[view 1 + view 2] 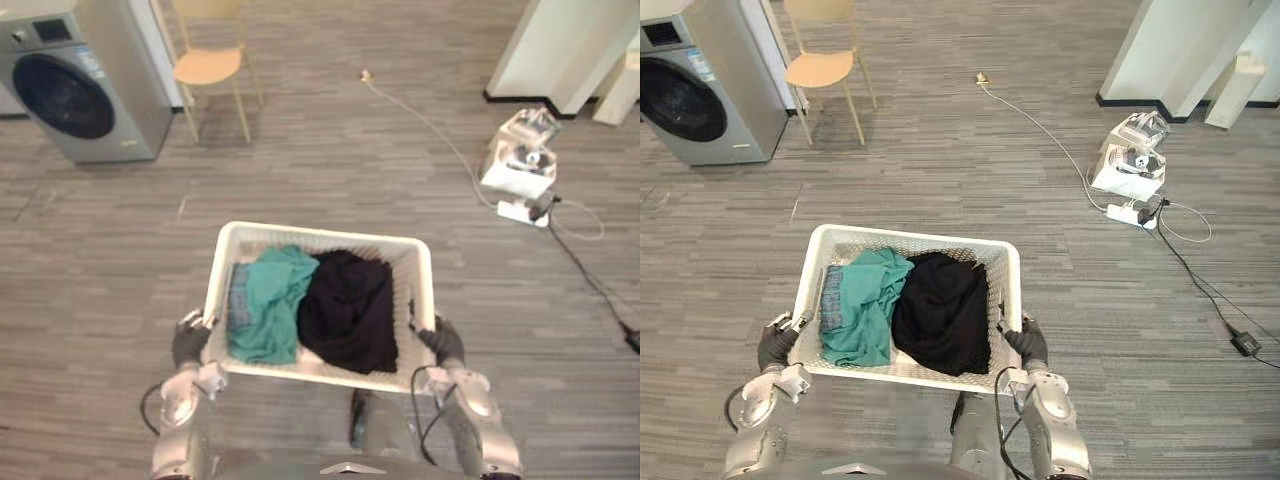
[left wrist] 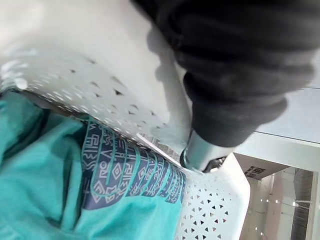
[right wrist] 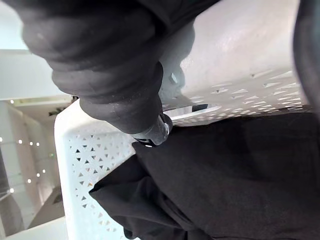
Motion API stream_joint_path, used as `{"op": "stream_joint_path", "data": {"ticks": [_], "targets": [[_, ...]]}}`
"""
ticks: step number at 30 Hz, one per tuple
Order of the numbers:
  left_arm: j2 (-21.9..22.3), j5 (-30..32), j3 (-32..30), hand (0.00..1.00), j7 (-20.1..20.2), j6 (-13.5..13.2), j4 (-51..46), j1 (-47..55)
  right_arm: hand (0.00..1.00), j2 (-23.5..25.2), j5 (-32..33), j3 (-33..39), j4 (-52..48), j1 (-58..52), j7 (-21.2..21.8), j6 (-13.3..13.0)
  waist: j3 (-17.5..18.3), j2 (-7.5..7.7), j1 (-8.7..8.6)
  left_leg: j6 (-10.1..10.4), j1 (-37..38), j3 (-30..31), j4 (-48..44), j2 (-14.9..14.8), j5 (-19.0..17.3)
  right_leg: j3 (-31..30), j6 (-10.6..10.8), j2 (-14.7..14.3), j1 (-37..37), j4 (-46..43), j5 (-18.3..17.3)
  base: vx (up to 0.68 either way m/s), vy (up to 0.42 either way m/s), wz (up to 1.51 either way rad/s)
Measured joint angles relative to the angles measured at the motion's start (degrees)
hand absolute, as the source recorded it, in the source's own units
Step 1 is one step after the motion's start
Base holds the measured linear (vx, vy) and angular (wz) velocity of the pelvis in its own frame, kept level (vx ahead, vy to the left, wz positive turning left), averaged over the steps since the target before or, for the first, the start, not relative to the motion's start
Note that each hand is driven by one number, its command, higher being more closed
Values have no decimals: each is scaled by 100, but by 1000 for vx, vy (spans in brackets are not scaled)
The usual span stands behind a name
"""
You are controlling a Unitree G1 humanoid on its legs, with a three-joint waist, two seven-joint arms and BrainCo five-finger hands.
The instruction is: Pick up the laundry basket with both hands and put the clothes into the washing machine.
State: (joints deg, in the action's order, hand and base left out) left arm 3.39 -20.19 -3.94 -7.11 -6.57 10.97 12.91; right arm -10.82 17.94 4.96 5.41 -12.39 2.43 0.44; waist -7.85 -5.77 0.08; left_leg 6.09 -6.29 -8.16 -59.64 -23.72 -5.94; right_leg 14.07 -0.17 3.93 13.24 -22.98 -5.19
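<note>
I read this as the carry step: the lift looks done, and the clothes have yet to reach the machine. The laundry basket (image 1: 320,236) hangs in front of me between both arms, a teal garment (image 1: 268,305) in its left half and a black garment (image 1: 350,310) in its right half, the two touching along the middle.

My left hand (image 1: 188,342) sits against the basket's left side near the corner closest to me, and my right hand (image 1: 441,342) mirrors it on the right side. Both wrists are level, with the dark covers turned outward. In each wrist view what I take for the thumb (image 2: 200,152) hooks over the rim into the basket (the right one (image 3: 155,132) lies just beside the black cloth), so I call both hands clamped on the rim. The fingers underneath are hidden from me.

The washing machine (image 1: 75,85) stands well apart from the basket, beyond its far left corner, and its round door looks closed. A chair (image 1: 208,65) stands beyond the basket's far edge too, slightly left.

Next I need to turn left and walk the basket over, keeping it level so nothing slides out. At some point one hand must come free for the door, which probably means setting the basket on the floor (image 1: 330,170) first.
</note>
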Motion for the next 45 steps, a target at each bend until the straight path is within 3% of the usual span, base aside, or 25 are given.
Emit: {"op": "stream_joint_path", "data": {"ticks": [3,6,8,9,10,11,12,14,15,16,18,19,20,23,25,27,28,30,32,33,35,37,39,43,45], "targets": [[-38,-1,6,100,56,-10,-6,28,100,20,18,1,-217,-153,-26,-2,-63,84,-6,-377,-593,-680,-793,167,-394,-110,-64,-183,-1035,817,-89,496,-74,-21],[-47,0,-47,100,142,-28,-37,-24,100,21,19,21,-405,-147,-41,-18,-88,78,12,-337,-1203,-904,918,741,-756,-155,38,-168,-1577,1398,-172,394,45,-6],[-41,5,-50,100,152,-27,-78,-11,100,23,19,17,-423,-156,-36,-18,-84,59,91,-220,-1231,-959,3092,1120,-461,-152,236,-115,-1867,1624,-277,503,193,-14],[-38,10,-47,100,155,-27,-118,8,100,25,18,16,-418,-164,-34,-16,-69,28,130,-286,-1131,-937,4003,1241,221,-199,436,-135,-2021,1682,-404,460,209,-21],[-40,13,-43,100,156,-25,-123,23,100,23,11,14,-417,-163,-34,-14,-61,45,184,-416,-1056,-940,4002,1282,509,-285,491,-109,-2079,1670,-492,484,209,-24],[-69,12,-105,100,146,-27,-129,7,100,113,8,-38,-420,-154,-34,-15,-44,207,196,-725,-1107,-961,3642,1423,253,-388,595,27,-2178,1617,-655,408,153,-18],[-92,12,-147,100,149,-28,-138,-9,100,132,8,-55,-419,-150,-34,-15,-31,288,172,-833,-1159,-970,3474,1457,96,-396,666,106,-2169,1474,-691,504,176,-9],[-201,11,-295,100,109,-16,-129,-78,100,231,7,-166,-370,-7,-35,-12,-63,501,172,-955,-1146,-1116,3176,1459,-361,-537,974,393,-1254,-505,-778,455,176,-11],[-248,12,-284,100,107,-14,-134,-82,100,270,7,-166,-359,9,-34,-11,-74,527,164,-970,-1092,-1109,3141,1445,-443,-599,1225,431,-976,-1142,-625,503,154,1],[-402,12,-276,100,105,-5,-142,-87,100,381,7,-174,-215,74,-24,-11,-118,598,146,-1007,-888,-1090,3098,1398,-581,-715,1711,468,-566,-2275,-338,491,81,11],[-531,11,-274,100,69,10,-151,-47,100,468,7,-224,46,138,-3,-8,-154,634,166,-965,-397,-1062,3111,1273,-809,-489,1590,468,-268,-3406,-356,394,22,5],[-543,10,-273,100,1,10,-184,2,100,486,7,-264,71,127,-3,-8,-154,638,165,-912,-151,-1049,3211,1242,-894,-317,1351,481,-170,-3583,-433,288,-17,-1],[-562,7,-276,100,-27,10,-307,78,100,537,6,-264,68,129,2,-9,-154,655,159,-840,91,-1040,3422,1242,-939,-152,983,474,24,-3484,-597,342,-53,8],[-550,8,-245,100,-9,-3,-406,93,100,565,7,-190,19,124,10,-10,-136,774,45,-679,318,-766,3602,1239,-1136,-68,594,328,503,-2123,-748,326,-134,32],[-525,7,-209,100,28,15,-328,92,100,560,7,-126,19,58,15,-10,-144,791,-50,-544,430,-590,3610,1236,-1261,-339,491,171,572,-570,-452,396,-255,58],[-532,15,-196,100,97,41,-300,98,100,586,11,-138,0,-186,14,-10,-120,977,-111,-187,594,-260,3570,1392,-1507,-824,602,118,432,1225,379,422,-301,80],[-544,18,-172,100,127,47,-246,80,100,573,13,-128,-2,-247,9,-10,-104,1033,-152,-113,640,-119,3503,1423,-1624,-959,657,127,371,1144,795,415,-331,100],[-307,27,61,100,135,118,-65,146,100,397,-1,32,-22,-375,2,0,-117,520,-164,-77,679,201,3148,1102,-1556,-711,451,-84,372,448,378,433,-277,74],[-155,38,72,100,139,121,-115,161,100,292,1,58,-219,-514,0,6,-204,319,-204,-58,154,213,1872,814,-1184,-432,330,-102,139,263,136,404,-208,55],[-76,50,91,100,140,119,-122,172,100,296,10,102,-498,-737,-9,6,-263,314,-177,121,-400,11,541,436,-569,-228,259,-76,-176,163,-74,369,-166,55],[-155,15,220,100,155,113,-174,145,100,336,29,170,-980,-1014,-55,-1,-274,328,-159,-157,-794,-792,-390,-22,-564,-43,214,-8,-601,305,-225,320,-85,48],[-171,16,357,100,233,44,-382,30,100,428,195,334,-1391,-1220,-103,-64,-280,358,-209,-592,-1136,-1451,-45,-149,-838,224,219,113,-926,559,-385,343,-11,74],[-225,17,437,100,255,-67,-385,-95,100,442,251,403,-1390,-1135,-148,-122,-267,382,-159,-612,-1369,-1504,757,-93,-924,267,280,167,-940,620,-444,249,90,38],[-290,18,368,100,225,-52,-256,-170,100,446,247,343,-939,-826,-145,-126,-245,541,-146,-194,-1569,-412,3238,32,-538,45,647,425,-980,585,-659,251,237,-17],[-293,17,376,100,207,0,-60,-129,100,375,245,314,-590,-746,-130,-118,-208,543,-145,295,-1317,-116,3840,133,81,-261,1152,731,-1155,592,-771,467,596,-51]]}}
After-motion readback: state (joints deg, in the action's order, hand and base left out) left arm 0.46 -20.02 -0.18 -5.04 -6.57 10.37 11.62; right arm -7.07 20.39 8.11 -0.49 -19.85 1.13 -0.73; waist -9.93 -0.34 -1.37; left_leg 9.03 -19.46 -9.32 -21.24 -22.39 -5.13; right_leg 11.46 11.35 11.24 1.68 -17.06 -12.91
